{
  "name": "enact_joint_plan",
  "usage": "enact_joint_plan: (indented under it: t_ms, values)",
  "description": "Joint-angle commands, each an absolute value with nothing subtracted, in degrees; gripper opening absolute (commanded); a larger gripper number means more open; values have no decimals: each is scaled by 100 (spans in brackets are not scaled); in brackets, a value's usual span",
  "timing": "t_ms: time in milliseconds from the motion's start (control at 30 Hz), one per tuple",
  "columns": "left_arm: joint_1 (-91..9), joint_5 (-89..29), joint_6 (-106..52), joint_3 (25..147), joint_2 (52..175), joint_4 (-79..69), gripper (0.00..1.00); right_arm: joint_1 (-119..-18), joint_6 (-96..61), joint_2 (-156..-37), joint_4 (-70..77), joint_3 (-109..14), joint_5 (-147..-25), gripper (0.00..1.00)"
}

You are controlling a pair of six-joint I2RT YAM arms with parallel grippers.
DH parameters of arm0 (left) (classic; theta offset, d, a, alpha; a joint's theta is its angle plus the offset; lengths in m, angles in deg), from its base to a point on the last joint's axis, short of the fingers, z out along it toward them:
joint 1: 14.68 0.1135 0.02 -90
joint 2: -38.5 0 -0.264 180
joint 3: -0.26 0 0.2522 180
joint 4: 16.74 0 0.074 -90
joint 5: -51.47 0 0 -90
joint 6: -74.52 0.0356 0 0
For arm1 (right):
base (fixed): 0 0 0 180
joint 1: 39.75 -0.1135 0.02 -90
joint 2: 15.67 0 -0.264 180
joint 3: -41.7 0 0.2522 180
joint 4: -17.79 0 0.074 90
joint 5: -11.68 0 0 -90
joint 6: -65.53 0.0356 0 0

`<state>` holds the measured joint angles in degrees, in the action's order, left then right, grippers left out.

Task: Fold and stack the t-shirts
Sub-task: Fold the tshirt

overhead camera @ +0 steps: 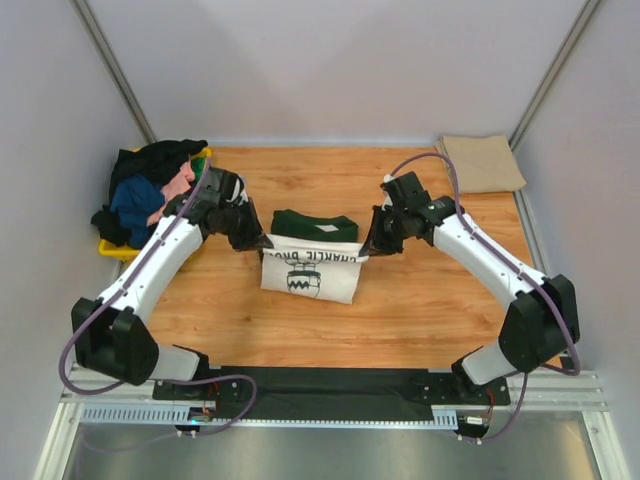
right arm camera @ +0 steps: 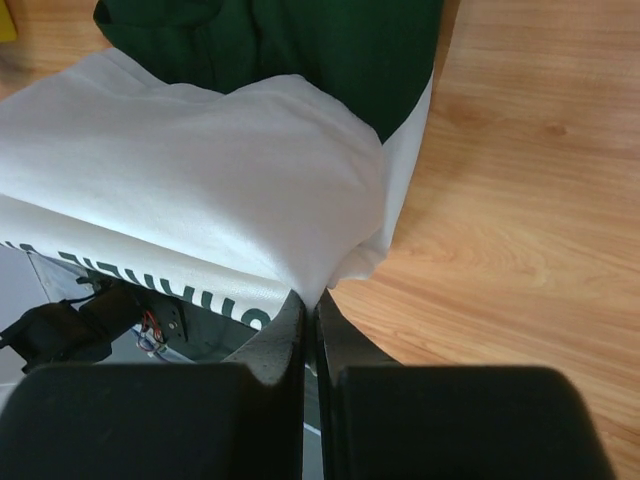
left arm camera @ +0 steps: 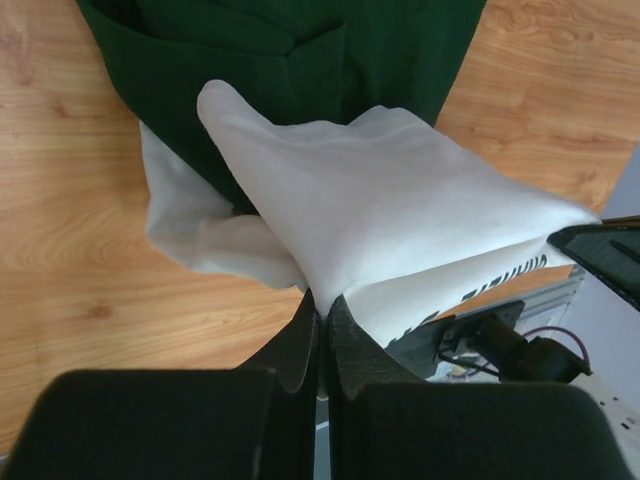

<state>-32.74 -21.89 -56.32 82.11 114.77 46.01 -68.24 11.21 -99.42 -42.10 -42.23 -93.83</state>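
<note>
Currently both tools are pressed together, each pinching a corner of the cream t-shirt (overhead camera: 310, 270): left tool (left arm camera: 320, 305) on its left corner, right tool (right arm camera: 308, 300) on its right. The shirt sits mid-table (overhead camera: 420, 300), strung between the two tools, so the held edge and long axis run left-right and both arms are about equally near. The cream panel with black print drops toward the arm bases, and the dark green part lies flat just beyond the tools on the far side. My read: the next move hinges on carrying that held edge evenly across the green part without skewing it. I can't tell if the lower hem touches the table or how many layers each tool has. The print is partly cut off. The tan t-shirt (overhead camera: 480, 162) lies folded at the far right, and the remaining t-shirts (overhead camera: 150, 195) are heaped on the yellow tray (overhead camera: 115, 250) at the far left.
</note>
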Motion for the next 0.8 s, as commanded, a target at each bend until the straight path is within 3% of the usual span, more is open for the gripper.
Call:
enact_joint_plan:
  t_ms: [0, 233, 300, 433, 467, 500, 533, 567, 600, 633, 700, 767]
  values:
    - [-2892, -2316, -5169, 8722, 11838, 4888, 0, -6489, 665, -10232, -4695, -4615, -9089, 0]
    - [-2594, -2184, -4949, 9451, 13364, 4879, 0, -6129, 428, -11506, -4695, -5493, -9405, 0]
    - [-2479, -2140, -4923, 10074, 13884, 4940, 0, -6059, 375, -12145, -4721, -6027, -9528, 0]
    - [-2181, -1973, -4809, 11778, 16137, 5343, 5, -5848, 339, -13438, -4791, -7345, -9608, 0]
    - [-2128, -1903, -4782, 12791, 16589, 5849, 6, -5795, 287, -13763, -5026, -7758, -9625, 2]
    - [-2075, -1554, -4747, 13280, 17360, 5950, 24, -5673, 217, -14480, -5211, -8901, -9660, 27]
    - [-2066, -1438, -4738, 14163, 17724, 6064, 43, -5619, 190, -14861, -5466, -9479, -9634, 40]
    - [-2031, -1245, -4738, 14720, 18102, 6231, 60, -5567, 251, -15196, -6034, -10172, -9573, 49]
    - [-1987, -686, -4729, 15265, 18454, 6354, 88, -5505, 286, -15704, -6283, -11075, -9494, 64]
    - [-1917, -515, -4764, 15828, 18805, 6347, 99, -5435, 321, -15822, -6425, -11319, -9494, 69]
    - [-1916, -600, -4765, 15431, 18338, 6005, 100, -5425, 436, -15552, -6357, -10843, -9345, 77]
    - [-1916, -820, -4712, 14720, 17897, 5653, 100, -5452, 471, -14722, -5632, -9981, -9213, 78]
